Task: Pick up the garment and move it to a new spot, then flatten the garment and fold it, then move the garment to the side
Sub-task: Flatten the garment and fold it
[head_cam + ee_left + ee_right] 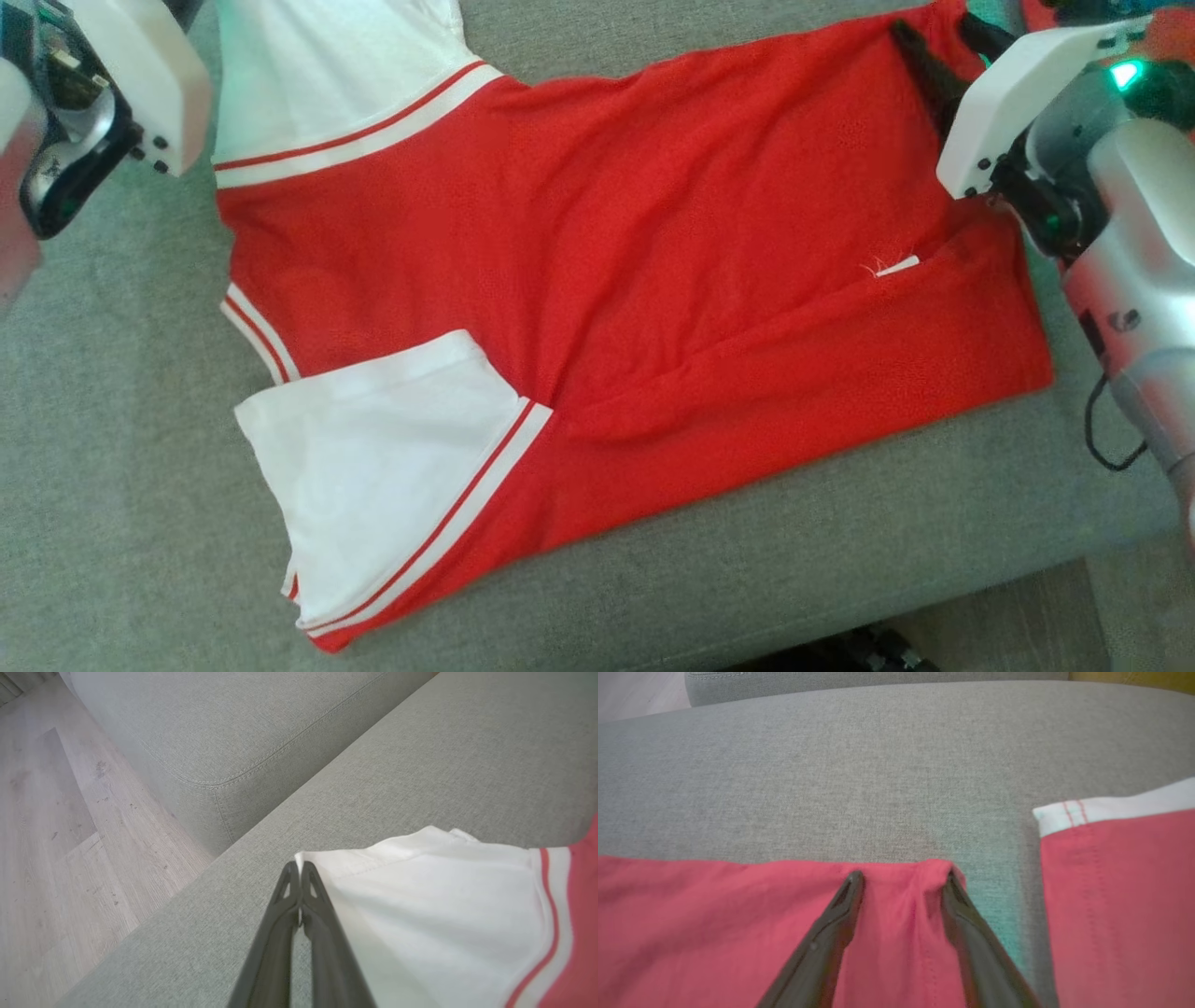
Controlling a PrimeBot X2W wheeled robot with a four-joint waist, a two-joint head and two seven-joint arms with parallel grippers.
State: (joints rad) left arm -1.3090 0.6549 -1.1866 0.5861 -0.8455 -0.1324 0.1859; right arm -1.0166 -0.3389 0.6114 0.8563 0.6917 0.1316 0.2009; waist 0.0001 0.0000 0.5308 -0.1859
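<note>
A red garment [597, 243] with white sleeves lies spread on the grey sofa cushion [112, 448]. One white sleeve [392, 467] is folded over the front, the other [327, 75] reaches the far left. My left gripper [299, 868] is shut on the corner of that far white sleeve [420, 905]. My right gripper [934, 26] is at the garment's far right hem corner. Its fingers [850, 891] stand apart and press down on the red cloth [714, 914], with a small raised fold between them.
A second red cloth with a white band [1111, 882] lies just right of the hem corner. The sofa's front edge [934, 579] runs along the bottom right, with wooden floor [56, 835] beyond. Another grey cushion [210, 728] stands to the left.
</note>
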